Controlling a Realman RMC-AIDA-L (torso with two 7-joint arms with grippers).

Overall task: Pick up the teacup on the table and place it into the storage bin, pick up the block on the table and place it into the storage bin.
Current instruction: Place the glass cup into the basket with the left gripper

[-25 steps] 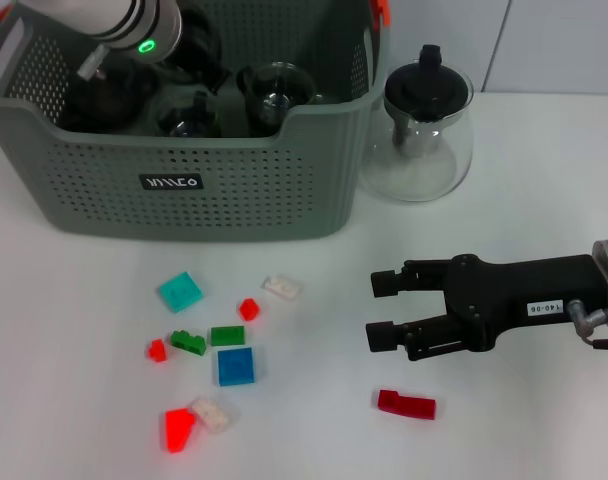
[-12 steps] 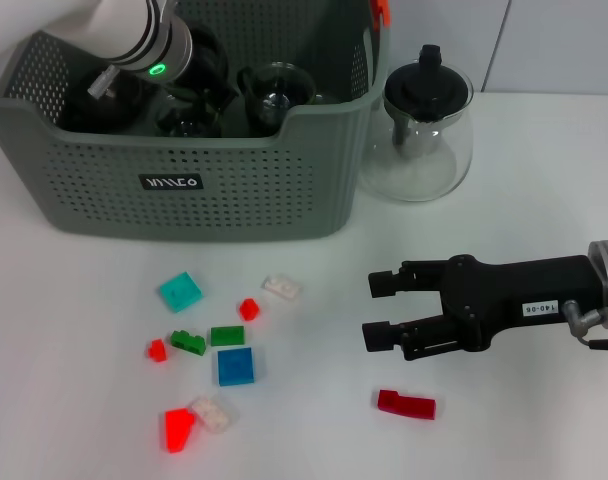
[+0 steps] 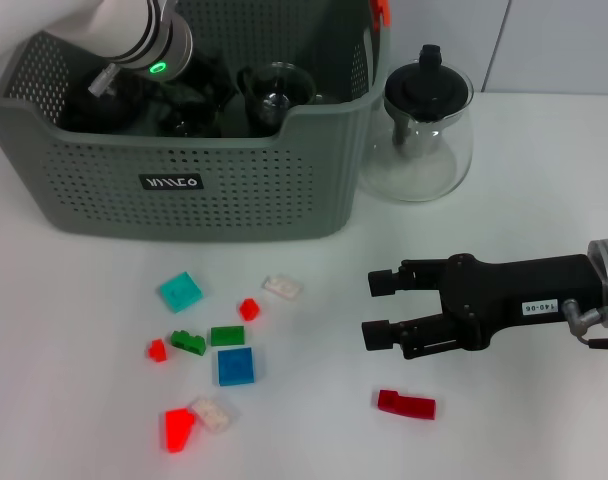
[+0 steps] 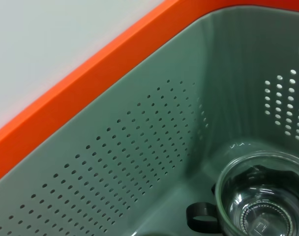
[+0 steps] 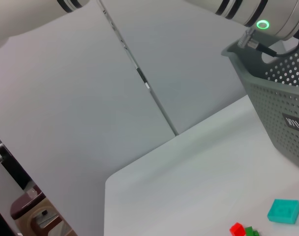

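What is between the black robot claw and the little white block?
Nothing. In the head view, only bare white table lies between the right gripper and the white block. The small red block sits just past it.

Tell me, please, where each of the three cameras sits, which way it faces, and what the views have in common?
Head view: on the robot's head, looking forward and down at the white table, the grey-green perforated storage bin and scattered blocks; the left arm reaches into the bin, the right gripper is open over the table.
Left wrist view: inside the bin, facing its orange-rimmed wall and a clear glass teacup; no body parts show.
Right wrist view: low over the table, facing the bin; the left arm shows.
All three share the bin.
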